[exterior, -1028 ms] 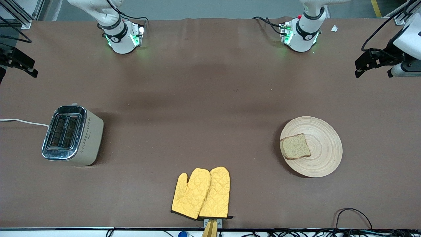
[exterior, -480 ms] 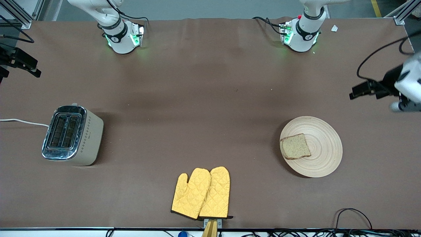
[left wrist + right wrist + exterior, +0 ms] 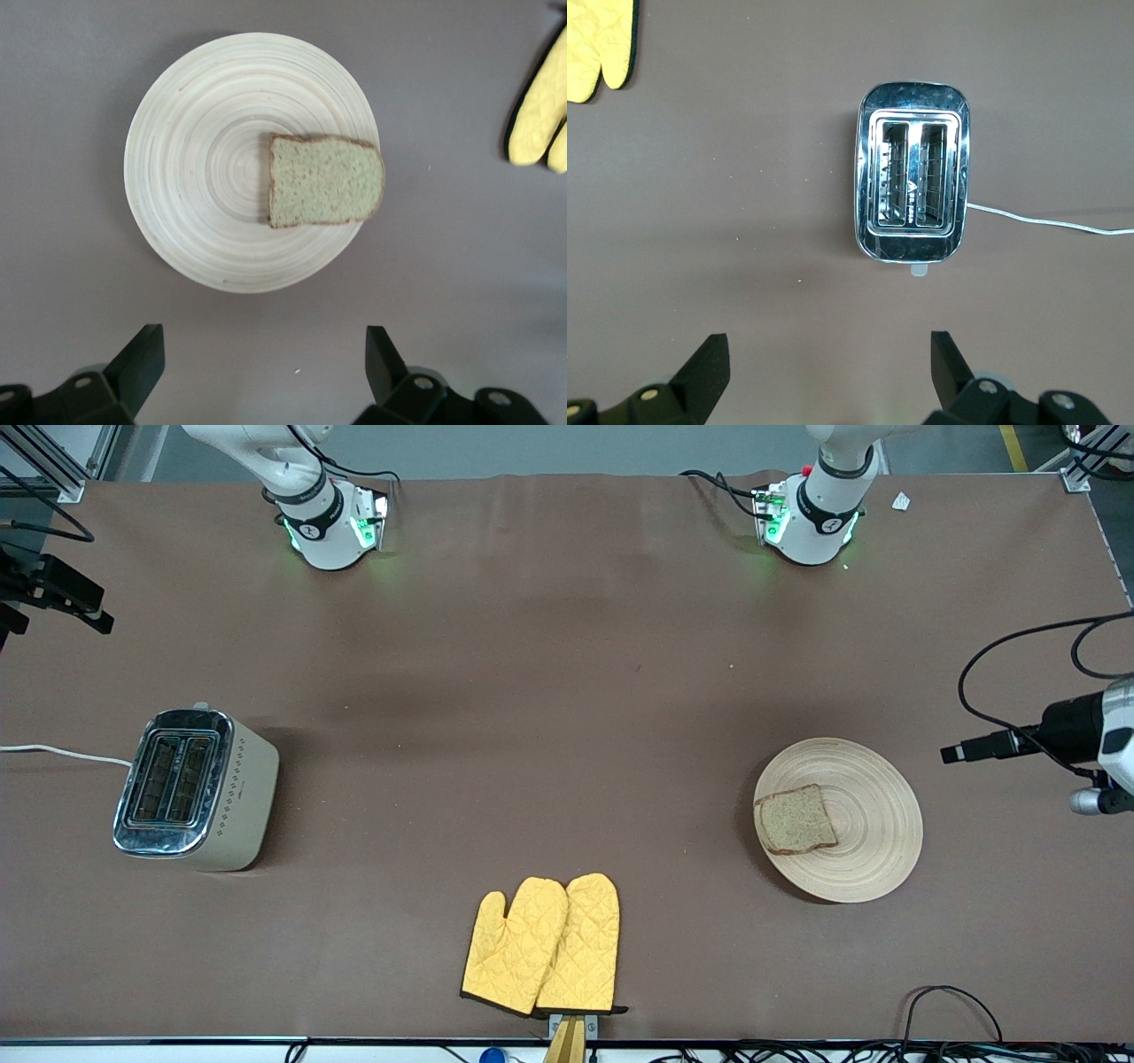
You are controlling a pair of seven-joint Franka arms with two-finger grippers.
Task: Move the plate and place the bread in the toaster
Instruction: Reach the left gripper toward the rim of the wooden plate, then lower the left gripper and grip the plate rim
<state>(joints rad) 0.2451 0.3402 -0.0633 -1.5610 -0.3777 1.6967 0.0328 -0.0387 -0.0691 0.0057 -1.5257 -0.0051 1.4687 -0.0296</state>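
Observation:
The pale wood plate [image 3: 873, 841] lies toward the left arm's end of the table, with the slice of brown bread [image 3: 795, 819] flat on it. Both show in the left wrist view, the plate [image 3: 195, 177] and the bread [image 3: 325, 181]. My left gripper [image 3: 264, 354] is open and empty, over bare table beside the plate; in the front view it [image 3: 1103, 766] is at the table's end. The cream toaster [image 3: 190, 788] stands toward the right arm's end, slots empty [image 3: 912, 186]. My right gripper [image 3: 829, 359] is open and empty over the table near the toaster.
A pair of yellow oven mitts [image 3: 545, 946] lies near the table's front edge, midway between toaster and plate. The toaster's white cord [image 3: 62, 754] runs off the right arm's end of the table. Loose cables [image 3: 948, 1001] hang at the front edge.
My left gripper has come down the table's end toward the front camera and now sits level with the plate. The right gripper has barely shifted. Plate, bread and toaster have not moved.

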